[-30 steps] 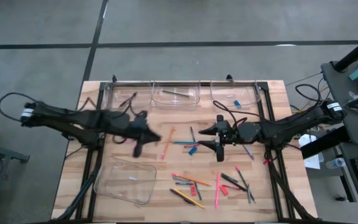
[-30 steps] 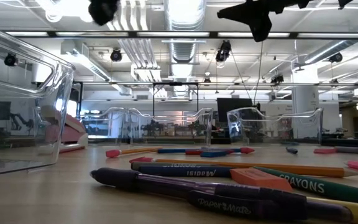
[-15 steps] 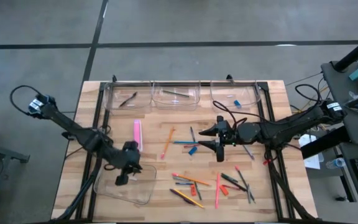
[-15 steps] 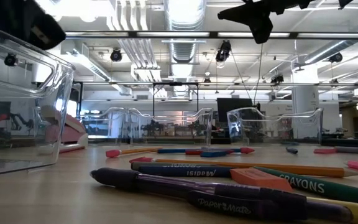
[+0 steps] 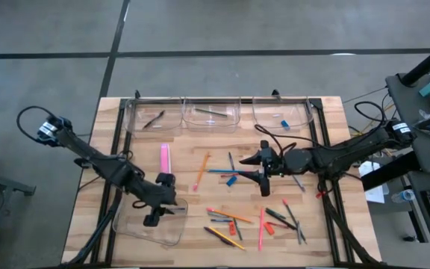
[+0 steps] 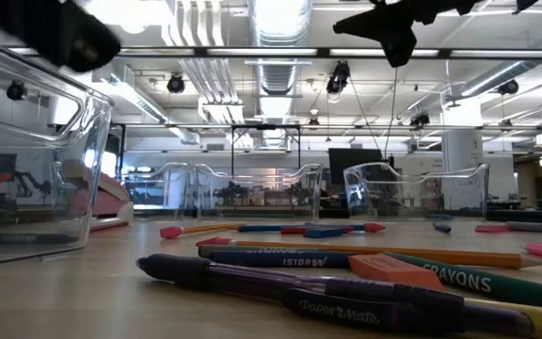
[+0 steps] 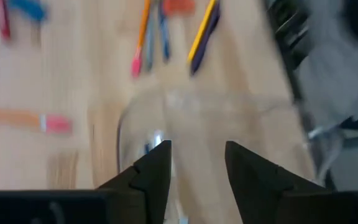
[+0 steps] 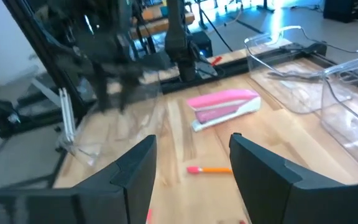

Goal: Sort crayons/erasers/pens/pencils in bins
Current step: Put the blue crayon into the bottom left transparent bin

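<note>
The left gripper (image 5: 155, 217) hangs over the clear plastic tub (image 5: 129, 224) that sits alone at the near left of the wooden tabletop (image 5: 185, 142); its jaws stand open with nothing between them, and the left wrist view looks past them down onto that tub's rim (image 7: 166, 102). A pink and white stapler (image 5: 165, 160) lies on the tabletop just beyond this tub. Three more clear tubs stand in a row along the far edge: the left one (image 5: 153, 116) holds a dark stick, the middle one (image 5: 213, 114) a slim dark pen, and the right one (image 5: 282, 114) a small blue eraser (image 5: 284, 123). The right gripper (image 5: 263, 173) hovers over the middle of the tabletop, jaws open and empty, beside a blue crayon (image 5: 232, 180) and an orange pencil (image 5: 201, 171). Near the front edge lies a loose scatter of sticks, among them a long pink pencil (image 5: 260, 229), a yellow pencil (image 5: 225, 237) and dark pens (image 5: 281, 219).
</note>
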{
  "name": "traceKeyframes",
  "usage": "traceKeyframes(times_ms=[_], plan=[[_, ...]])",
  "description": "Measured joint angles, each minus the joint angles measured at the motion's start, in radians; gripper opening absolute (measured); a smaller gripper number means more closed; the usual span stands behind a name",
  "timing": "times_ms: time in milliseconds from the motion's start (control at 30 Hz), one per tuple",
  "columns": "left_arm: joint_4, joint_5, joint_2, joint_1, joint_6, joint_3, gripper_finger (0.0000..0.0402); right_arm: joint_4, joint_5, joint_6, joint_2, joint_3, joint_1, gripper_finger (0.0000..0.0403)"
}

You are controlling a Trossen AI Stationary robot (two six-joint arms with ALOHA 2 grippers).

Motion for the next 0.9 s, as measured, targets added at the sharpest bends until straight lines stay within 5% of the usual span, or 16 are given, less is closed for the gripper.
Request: traceKeyframes(times_ms=[533,900], plan=[[0.168,-0.160,-0.202,0.009,0.442,0.255,0.0138,-0.038,0.008,-0.003,0.000,-0.001,-0.001,0.0192],[0.440,-0.159,-0.314,0.009,0.446,0.234,0.0138,-0.037,0.008,-0.001,0.000,-0.001,-0.001,0.0192]])
